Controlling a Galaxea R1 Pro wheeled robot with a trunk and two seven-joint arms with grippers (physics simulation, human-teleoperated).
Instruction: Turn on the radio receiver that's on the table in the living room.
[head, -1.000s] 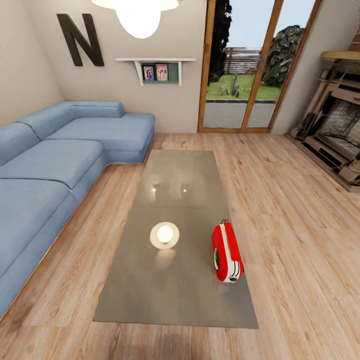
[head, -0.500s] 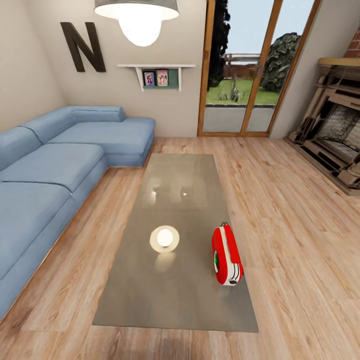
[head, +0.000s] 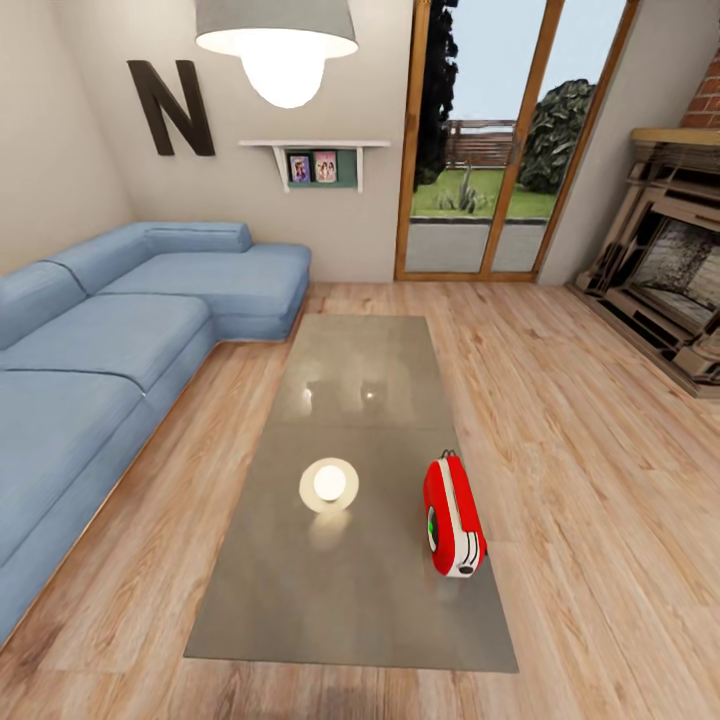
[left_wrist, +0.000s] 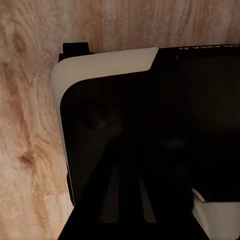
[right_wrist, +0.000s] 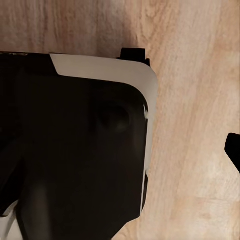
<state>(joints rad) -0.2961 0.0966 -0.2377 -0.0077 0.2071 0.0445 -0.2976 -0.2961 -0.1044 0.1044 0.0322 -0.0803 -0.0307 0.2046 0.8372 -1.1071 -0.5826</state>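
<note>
A blue sofa (head: 110, 340) lines the left; the red radio (head: 453, 514) stands on the glossy coffee table (head: 350, 420) near its right edge. Neither tool's state can be told. Approach squarely, then find the radio's switch.

My head camera has tilted upward over the last second, so the ceiling lamp (head: 277, 45), the wall letter N (head: 172, 106) and the shelf (head: 314, 147) sit lower in my view, while nothing in the room itself moved.
</note>
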